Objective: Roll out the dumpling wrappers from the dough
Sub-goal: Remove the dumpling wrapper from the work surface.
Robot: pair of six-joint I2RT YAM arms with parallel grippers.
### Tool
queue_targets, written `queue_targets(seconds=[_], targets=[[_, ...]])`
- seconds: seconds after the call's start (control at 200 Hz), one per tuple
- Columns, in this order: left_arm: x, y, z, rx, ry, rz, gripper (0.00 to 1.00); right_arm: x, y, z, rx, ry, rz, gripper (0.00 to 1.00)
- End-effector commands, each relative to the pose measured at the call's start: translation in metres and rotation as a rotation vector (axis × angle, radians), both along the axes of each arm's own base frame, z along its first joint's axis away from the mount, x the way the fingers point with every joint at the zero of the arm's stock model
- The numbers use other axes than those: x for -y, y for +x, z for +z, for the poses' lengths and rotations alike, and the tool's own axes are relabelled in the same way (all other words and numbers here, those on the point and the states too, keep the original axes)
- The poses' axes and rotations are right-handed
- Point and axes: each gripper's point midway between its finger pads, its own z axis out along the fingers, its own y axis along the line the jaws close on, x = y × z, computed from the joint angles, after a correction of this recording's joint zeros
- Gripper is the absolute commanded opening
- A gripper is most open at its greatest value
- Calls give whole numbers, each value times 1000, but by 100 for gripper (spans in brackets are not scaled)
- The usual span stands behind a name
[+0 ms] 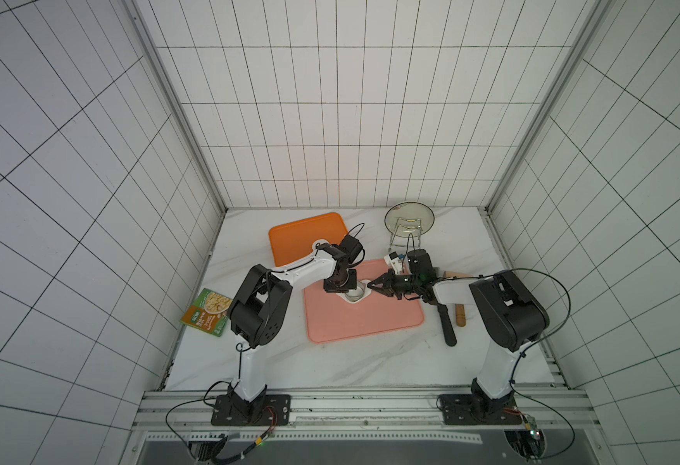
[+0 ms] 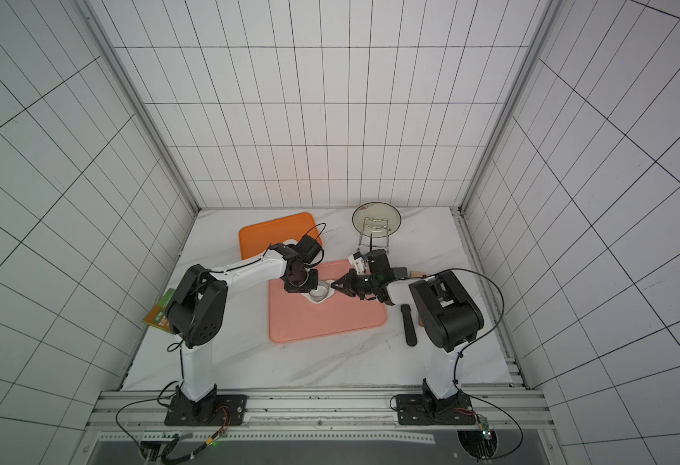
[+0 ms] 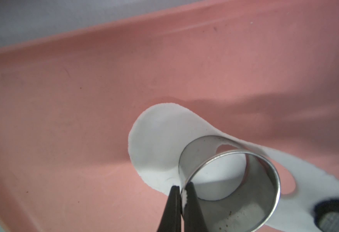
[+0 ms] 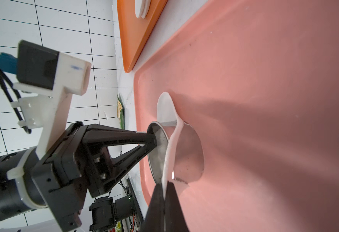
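**Peeling the scrap sheet away from the cutter ring**

Your left end effector (image 3: 181,187) is clamped narrow on the wall of the steel ring (image 3: 255,211), which sits low over the pink mat (image 1: 354,326) with white showing inside it; I can't tell whether the ring touches the mat. Your right end effector (image 4: 165,184) is pinched tight on the edge of the dough (image 4: 170,148), a thin sheet with round cutouts, lifted and draped against the ring. Finished dumpling wrappers (image 4: 142,8) lie stacked on the orange tray (image 4: 136,36) beside the mat. You look to be separating scrap from a freshly cut disc. The next move calls for a slow peel with the ring held steady, since the thin strips by the cutouts could tear.
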Motion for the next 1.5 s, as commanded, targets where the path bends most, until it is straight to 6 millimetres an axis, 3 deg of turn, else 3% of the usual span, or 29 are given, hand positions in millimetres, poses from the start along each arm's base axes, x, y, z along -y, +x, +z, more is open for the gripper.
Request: queue_targets(seconds=[0.0,0.425,0.83,0.95,1.09,1.384,1.494], targets=[[-8,-9,-15,-36,46,-7,0,-4,-6,14,16,44,30,0],[-6,-7,-13,-30,37,-5,0,-36,-21,29,7,98,132,0],[-6,-6,-3,-10,-2,11,0,-45,-10,31,15,87,109,1],[-5,-3,8,16,-20,12,14,-45,-8,28,11,68,102,1],[-6,-3,22,42,-33,15,22,-42,-5,28,13,59,86,1],[-13,-17,45,102,-87,10,23,-41,-4,25,0,44,79,2],[-10,-30,53,147,-158,-13,30,-40,-5,23,-10,32,78,1]])
